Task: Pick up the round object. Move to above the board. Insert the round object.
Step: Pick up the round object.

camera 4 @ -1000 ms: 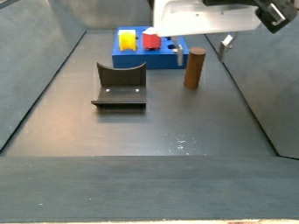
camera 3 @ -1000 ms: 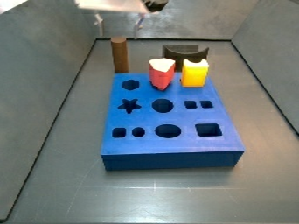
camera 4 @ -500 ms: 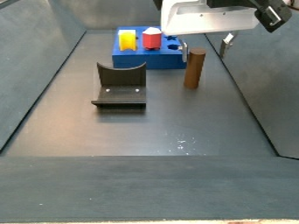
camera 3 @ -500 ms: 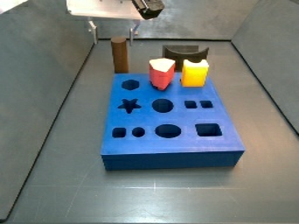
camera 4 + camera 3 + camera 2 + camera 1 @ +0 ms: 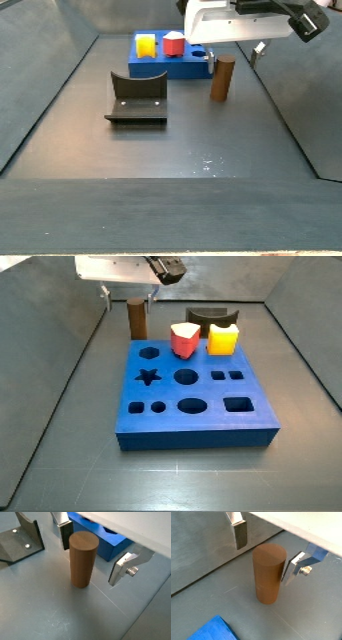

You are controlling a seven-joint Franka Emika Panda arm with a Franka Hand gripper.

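Both wrist views: gripper [image 5: 264, 548] [image 5: 93, 548] over upright round object [image 5: 268, 573] [image 5: 83, 559], fingers [image 5: 240, 534] apart, straddling it untouched, board [image 5: 107, 541] nearby.

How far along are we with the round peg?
Nothing is finished yet. The round object stands upright on the floor beside the board. The gripper is open above it, a finger on each side, not clamped. Grasping, carrying over the board and inserting remain.
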